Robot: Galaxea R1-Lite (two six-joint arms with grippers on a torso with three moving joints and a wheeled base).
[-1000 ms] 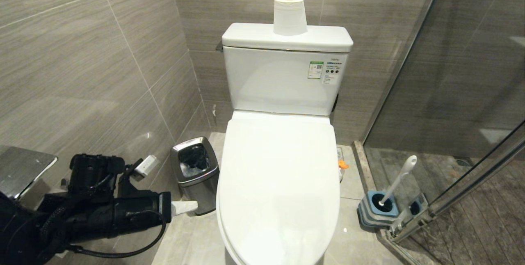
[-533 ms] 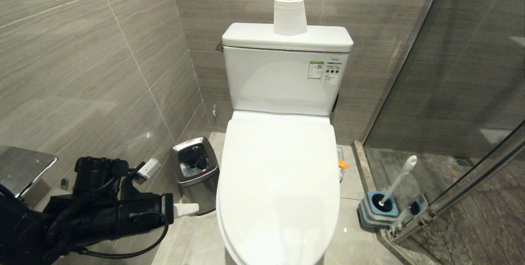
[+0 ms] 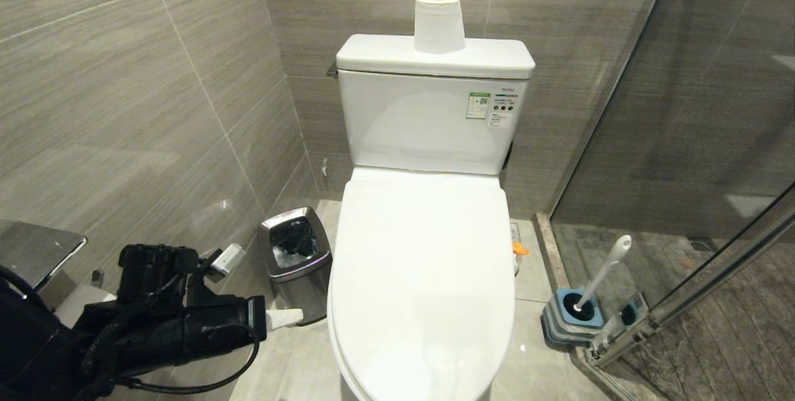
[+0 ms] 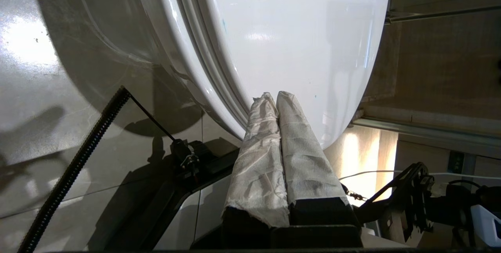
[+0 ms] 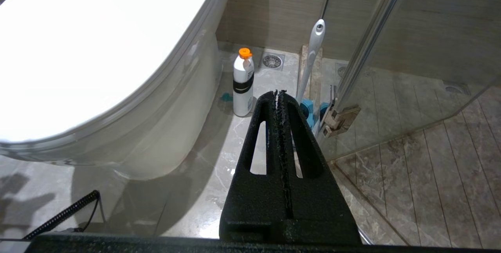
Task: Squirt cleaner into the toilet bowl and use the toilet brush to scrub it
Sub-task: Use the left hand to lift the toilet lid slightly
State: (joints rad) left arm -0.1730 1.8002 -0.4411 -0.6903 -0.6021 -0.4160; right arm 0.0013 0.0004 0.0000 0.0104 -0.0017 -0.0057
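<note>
The toilet bowl (image 3: 338, 301) is covered by its shut white lid (image 3: 425, 277), so its inside is hidden. Small teal spots of cleaner (image 4: 315, 96) dot the lid. My left gripper (image 3: 292, 316), its fingers wrapped in white cloth, is shut and empty, low beside the toilet's left side. In the left wrist view the left gripper (image 4: 272, 96) points at the lid's edge. The toilet brush (image 3: 605, 267) stands tilted in its blue-and-grey holder (image 3: 574, 314) on the floor to the right. My right gripper (image 5: 278, 92) is shut and empty above the floor, with the toilet brush (image 5: 315, 49) beyond it.
A steel bin (image 3: 295, 258) stands left of the toilet, close to my left arm. A white bottle with an orange cap (image 5: 243, 82) stands on the floor by the toilet's right side. A paper roll (image 3: 439, 22) sits on the tank. A glass shower door (image 3: 683, 140) bounds the right.
My left arm has sunk slightly and eased towards the toilet, fingers still shut. Nothing else has moved.
</note>
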